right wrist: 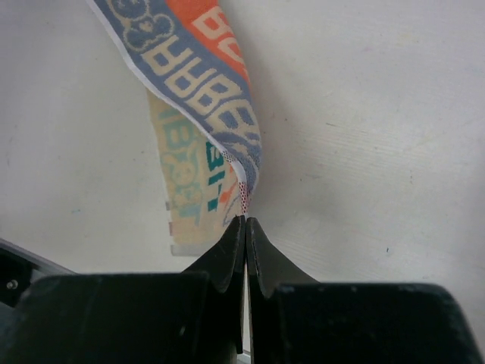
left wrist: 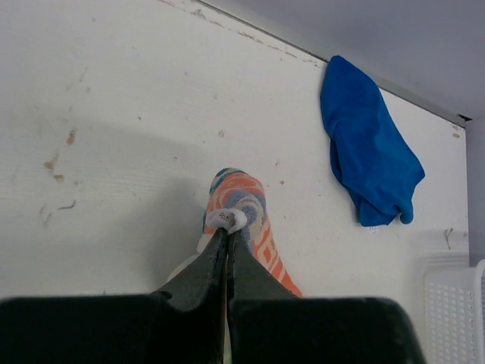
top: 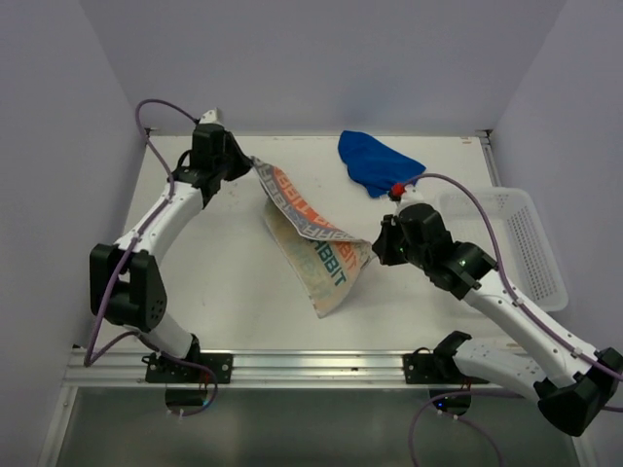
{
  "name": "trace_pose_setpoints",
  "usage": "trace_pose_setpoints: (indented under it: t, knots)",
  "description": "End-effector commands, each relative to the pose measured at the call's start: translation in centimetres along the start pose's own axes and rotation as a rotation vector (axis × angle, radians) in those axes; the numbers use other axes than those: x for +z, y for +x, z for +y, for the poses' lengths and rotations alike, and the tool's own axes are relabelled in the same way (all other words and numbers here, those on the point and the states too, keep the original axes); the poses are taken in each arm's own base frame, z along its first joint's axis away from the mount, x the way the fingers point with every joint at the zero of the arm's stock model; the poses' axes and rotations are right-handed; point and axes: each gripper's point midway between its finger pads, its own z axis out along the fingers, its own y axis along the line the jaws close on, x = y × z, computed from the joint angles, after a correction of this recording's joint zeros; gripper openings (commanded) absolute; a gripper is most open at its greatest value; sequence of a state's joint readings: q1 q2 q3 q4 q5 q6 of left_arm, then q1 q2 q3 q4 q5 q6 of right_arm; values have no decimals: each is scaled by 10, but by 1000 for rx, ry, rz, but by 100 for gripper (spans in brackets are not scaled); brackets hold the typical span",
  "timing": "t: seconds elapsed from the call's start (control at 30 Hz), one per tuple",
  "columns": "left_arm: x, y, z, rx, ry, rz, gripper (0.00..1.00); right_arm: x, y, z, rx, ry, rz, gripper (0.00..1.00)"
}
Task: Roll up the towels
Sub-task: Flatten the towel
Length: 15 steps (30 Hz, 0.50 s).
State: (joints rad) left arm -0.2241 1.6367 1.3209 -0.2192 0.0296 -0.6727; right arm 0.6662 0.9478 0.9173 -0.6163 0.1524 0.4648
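honestly both the left gripper (top: 250,162) and right gripper (top: 376,249) are clamped on just the tips of two corners of the patterned towel (top: 311,233), held up over the table (top: 224,282) with the rest sagging down, so one extra tug could pop a corner loose.

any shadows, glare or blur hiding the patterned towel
Top external: even light, no glare, a soft shadow under the patterned towel. Left wrist: a broad soft shadow on the table beside the left gripper, which looks dark. Right wrist: the towel's lettering is sharp; the right gripper is dark.
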Motion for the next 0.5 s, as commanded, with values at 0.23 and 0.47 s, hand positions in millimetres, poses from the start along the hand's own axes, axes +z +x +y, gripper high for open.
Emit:
trace_pose_setpoints:
  t: [0.23,0.47]
  knots:
    - [-103,-55,37,130,-199,-233,0,-18,-53,40,-80,-123,-48,0]
    - [-139,-43,48,177,-216,-233,0,-37,-70,59,-102,-197,-49,0]
